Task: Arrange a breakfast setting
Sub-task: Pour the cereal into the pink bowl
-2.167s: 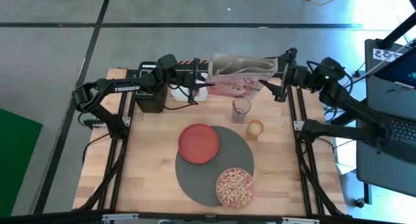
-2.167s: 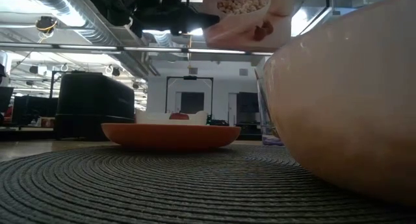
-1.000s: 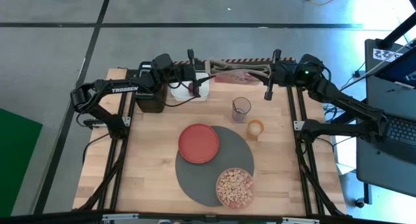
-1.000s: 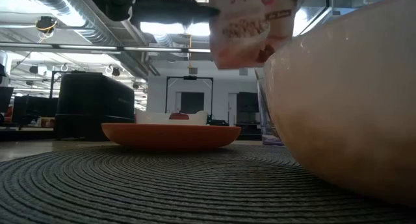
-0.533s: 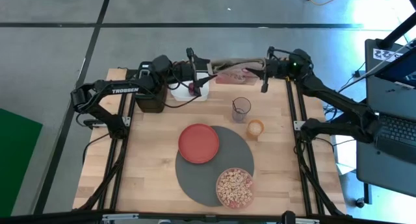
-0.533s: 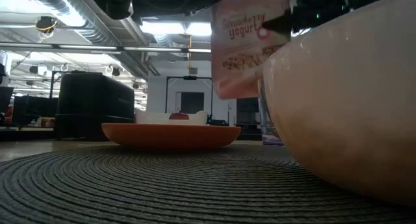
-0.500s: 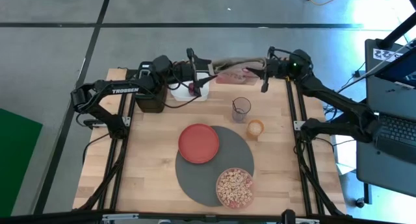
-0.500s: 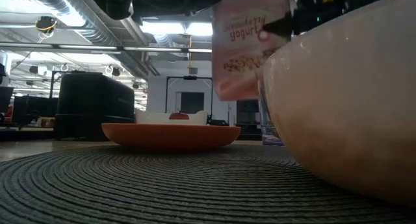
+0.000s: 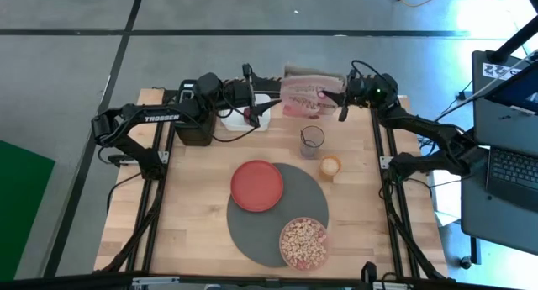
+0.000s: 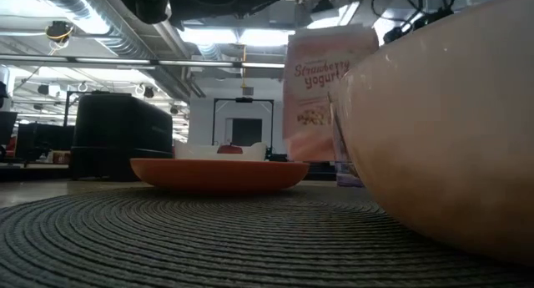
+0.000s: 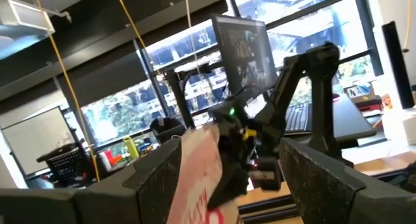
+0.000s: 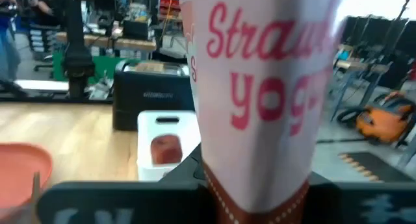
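Note:
The pink cereal box (image 9: 306,97) stands upright at the table's far edge, and my right gripper (image 9: 330,95) is shut on it from the right. My left gripper (image 9: 269,92) is open just left of the box, with a finger on either side of the box's left edge (image 11: 198,178) and a gap to each. Nearer, the red plate (image 9: 257,186) and the pink bowl (image 9: 303,242), which holds cereal, sit on the round dark-grey mat (image 9: 252,231). The round toast (image 9: 329,166) lies beside the mat. The dark-red fruit piece (image 12: 166,148) lies in the white tub (image 9: 239,118). My right gripper pinches the cereal box at its right side (image 9: 322,95), high up, coming level from the table's right. The box stands upright with its printed front (image 10: 325,88) facing the near edge. Whether its bottom rests on the table, I cannot tell.
A black toaster (image 9: 193,129) stands at the far left beside the tub. A clear glass (image 9: 312,141) stands in front of the box, between it and the toast. Bare wood lies to the left and right of the mat.
The cereal box was held high and lying over between both grippers. It has turned upright and come down at the far edge. My left gripper has opened and let go of it. My right gripper has moved left and down with the box.

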`<action>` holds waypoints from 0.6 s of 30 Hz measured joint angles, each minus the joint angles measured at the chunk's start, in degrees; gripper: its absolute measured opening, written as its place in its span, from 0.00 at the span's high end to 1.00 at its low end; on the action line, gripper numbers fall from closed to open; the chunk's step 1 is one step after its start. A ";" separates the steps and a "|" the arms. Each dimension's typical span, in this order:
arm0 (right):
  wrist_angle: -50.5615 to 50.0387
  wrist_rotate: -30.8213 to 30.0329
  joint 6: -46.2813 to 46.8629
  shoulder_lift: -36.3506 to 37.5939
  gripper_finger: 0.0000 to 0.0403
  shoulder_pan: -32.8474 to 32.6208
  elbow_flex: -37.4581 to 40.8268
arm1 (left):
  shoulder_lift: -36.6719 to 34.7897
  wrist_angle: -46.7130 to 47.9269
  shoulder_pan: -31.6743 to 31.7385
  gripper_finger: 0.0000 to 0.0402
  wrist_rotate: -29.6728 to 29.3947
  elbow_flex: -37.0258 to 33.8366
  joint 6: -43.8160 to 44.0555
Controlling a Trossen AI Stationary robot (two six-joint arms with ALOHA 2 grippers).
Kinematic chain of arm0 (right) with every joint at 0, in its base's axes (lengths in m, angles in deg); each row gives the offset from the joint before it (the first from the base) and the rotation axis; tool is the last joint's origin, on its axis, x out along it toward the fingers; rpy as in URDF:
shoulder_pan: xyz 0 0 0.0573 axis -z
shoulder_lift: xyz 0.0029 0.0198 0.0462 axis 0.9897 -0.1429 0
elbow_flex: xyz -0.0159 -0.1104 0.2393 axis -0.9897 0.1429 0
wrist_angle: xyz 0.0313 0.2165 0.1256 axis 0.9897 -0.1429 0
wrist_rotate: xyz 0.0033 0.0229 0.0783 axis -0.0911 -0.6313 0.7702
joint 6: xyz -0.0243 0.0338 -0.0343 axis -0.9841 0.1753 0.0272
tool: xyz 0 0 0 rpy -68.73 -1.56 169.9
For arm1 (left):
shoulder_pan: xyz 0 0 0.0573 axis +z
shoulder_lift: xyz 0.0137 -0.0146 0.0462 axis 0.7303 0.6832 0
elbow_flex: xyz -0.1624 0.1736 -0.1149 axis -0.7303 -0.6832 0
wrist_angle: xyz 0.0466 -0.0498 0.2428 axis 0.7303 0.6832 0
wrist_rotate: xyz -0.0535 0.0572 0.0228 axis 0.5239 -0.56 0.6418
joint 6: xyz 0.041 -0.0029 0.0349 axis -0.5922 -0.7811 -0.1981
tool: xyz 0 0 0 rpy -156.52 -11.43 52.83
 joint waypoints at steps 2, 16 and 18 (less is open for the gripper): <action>0.14 1.46 -0.12 -1.60 0.88 0.02 0.07 | 0.00 0.03 -0.28 0.37 -0.09 0.00 0.03; 1.08 5.33 -4.49 -10.38 0.85 0.02 -0.11 | 0.00 0.09 -1.54 0.37 -0.31 0.00 1.42; 0.98 5.31 -4.36 -10.14 0.81 0.02 -0.11 | 0.00 0.11 -1.54 0.37 -0.31 0.00 1.42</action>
